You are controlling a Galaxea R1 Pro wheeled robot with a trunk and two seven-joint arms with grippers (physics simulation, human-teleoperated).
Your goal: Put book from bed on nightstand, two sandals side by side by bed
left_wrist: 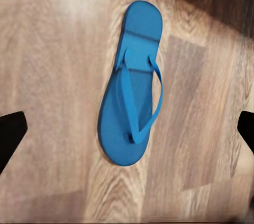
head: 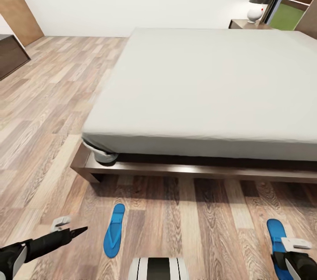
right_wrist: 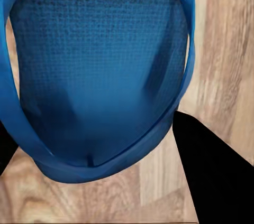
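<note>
While the two sandals lie well apart on the floor [head: 39,108] by the bed [head: 207,86], the right hand [right_wrist: 92,147] grips one sandal [right_wrist: 100,65] to pull it toward the other sandal [left_wrist: 131,89] under the spread, empty left hand [left_wrist: 127,129].

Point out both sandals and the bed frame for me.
left sandal [head: 114,230]: head view, mid sole, on the floor.
right sandal [head: 276,232]: head view, upper sole, by the right gripper [head: 294,245].
bed frame [head: 176,169]: head view, front wooden rail.

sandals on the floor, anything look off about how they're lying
Yes: the two sandals lie far apart. One sandal is on the floor near the bed's corner; the other sandal is well off to the right, under the right end effector, not side by side.
</note>
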